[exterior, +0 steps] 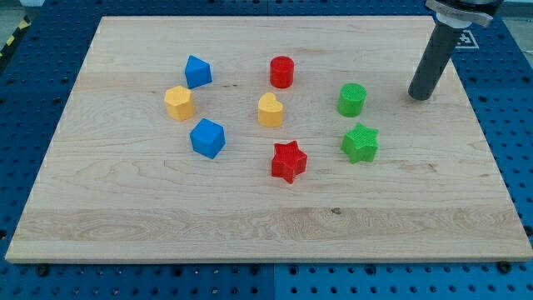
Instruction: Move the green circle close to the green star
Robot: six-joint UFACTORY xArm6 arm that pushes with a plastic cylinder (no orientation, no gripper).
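Red star-shaped block (289, 160): set nearest the wooden board's (250, 225) bottom edge. Green star-shaped block (360, 142): toward the right edge. Green circular block (352, 99): just above it, apart. My tip (420, 96): a bare rod without jaws, placed right of the circle, not touching.

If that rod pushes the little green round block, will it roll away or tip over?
Probably neither. The green circle stands on its flat end, short and wide, so it should slide, not roll or topple. It looks like small rigid plastic, likely light, and the wooden board looks smooth, so a gentle shove should move it. My tip is off to its right, not touching.
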